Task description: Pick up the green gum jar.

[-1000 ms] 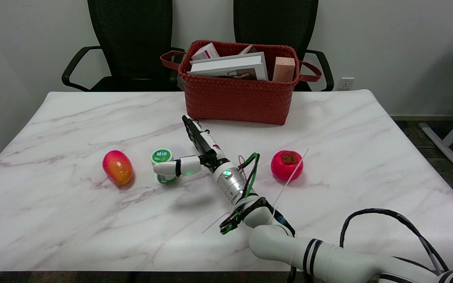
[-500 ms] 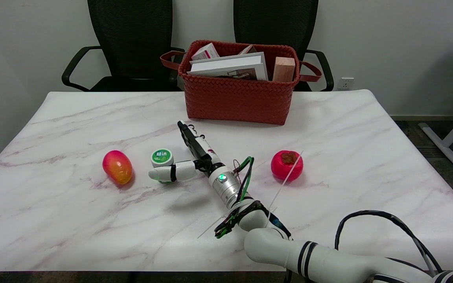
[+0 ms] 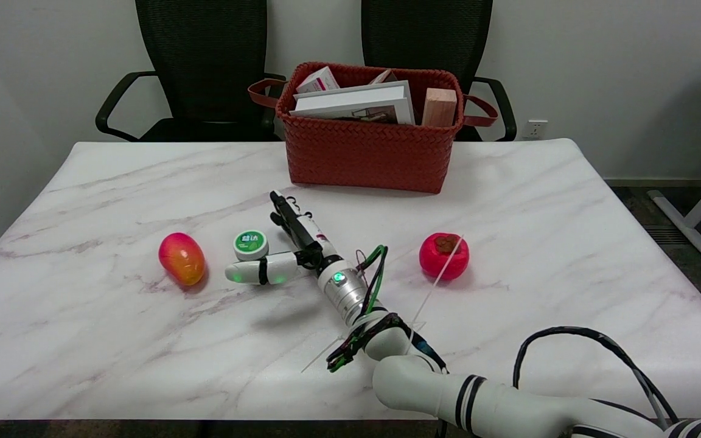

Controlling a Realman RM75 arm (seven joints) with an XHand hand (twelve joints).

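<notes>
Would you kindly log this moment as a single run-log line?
phase: reaching | right hand: open, fingers spread either side of the green-lidded gum jar | jar: upright on white marble table, not lifted

The jar (image 3: 251, 245) shows only its lid and upper wall — the lower body is hidden behind the white thumb of the right hand (image 3: 292, 246), and contact between them cannot be judged. The lid's print reads 益达. The right arm (image 3: 509, 404) is cut off at the lower right edge. The basket (image 3: 370, 157) hides the lower parts of its boxes (image 3: 356, 103) and wooden block (image 3: 439, 107). Both chairs (image 3: 204, 67) are cropped by the top edge — their seats lie behind the table (image 3: 113, 340).
</notes>
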